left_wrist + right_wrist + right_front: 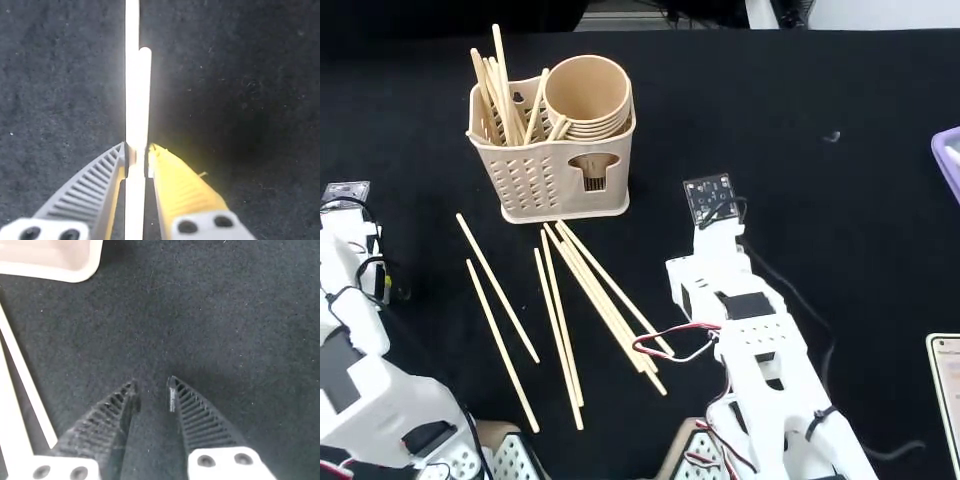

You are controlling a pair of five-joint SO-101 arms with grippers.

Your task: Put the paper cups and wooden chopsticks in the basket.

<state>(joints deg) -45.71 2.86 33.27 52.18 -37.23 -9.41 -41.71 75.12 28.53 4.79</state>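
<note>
A beige slotted basket [550, 165] stands at the back left and holds a stack of paper cups [588, 95] and several upright wooden chopsticks [500, 95]. More loose chopsticks [590, 290] lie fanned out on the black cloth in front of it. My left gripper [136, 150] is shut on a pale wooden chopstick [132, 75] that runs out past its fingertips, and a second stick [144, 90] lies alongside it. My right gripper [150, 390] hangs open over bare cloth with nothing between its fingers, near a basket corner [55, 262] and two loose chopsticks [25, 375].
The left arm [355, 330] sits at the table's left edge and the right arm [740, 330] is to the right of the loose sticks. A purple object [948, 160] and a white card [948, 385] lie at the right edge.
</note>
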